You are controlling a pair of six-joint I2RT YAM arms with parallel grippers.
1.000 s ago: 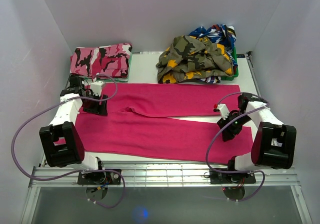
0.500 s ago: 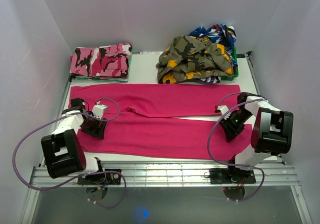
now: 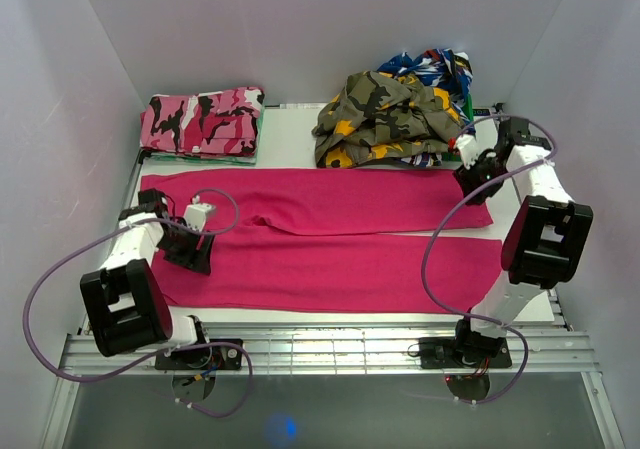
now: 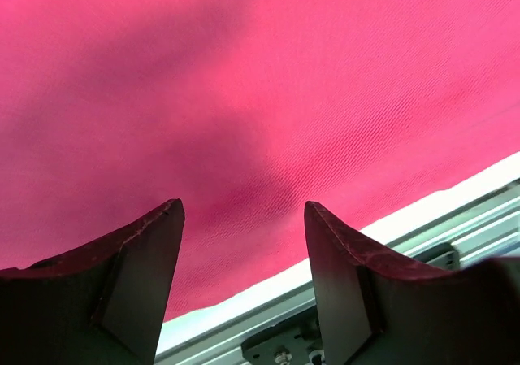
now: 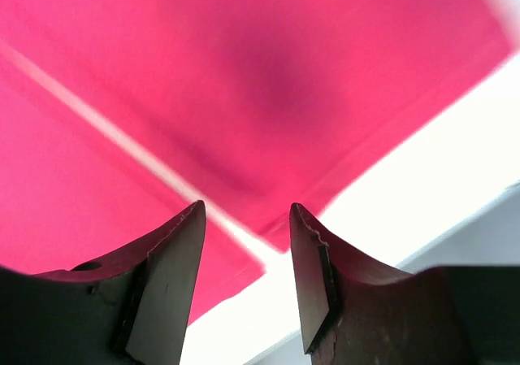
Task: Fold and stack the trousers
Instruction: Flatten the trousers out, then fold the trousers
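We see the trousers (image 3: 330, 269) spread flat across the table (image 3: 290, 137), 2 legs running sideways. Our left gripper (image 3: 186, 252) hangs over the near side of the waist end and our right gripper (image 3: 472, 184) over the far leg's end. Both have their jaws parted and hold nothing.

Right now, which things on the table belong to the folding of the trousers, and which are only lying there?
For the job: pink trousers, spread flat; left gripper, open above them; right gripper, open above a leg end.

Only lying there: folded pink camouflage clothes; olive camouflage garment; blue patterned clothes behind it.
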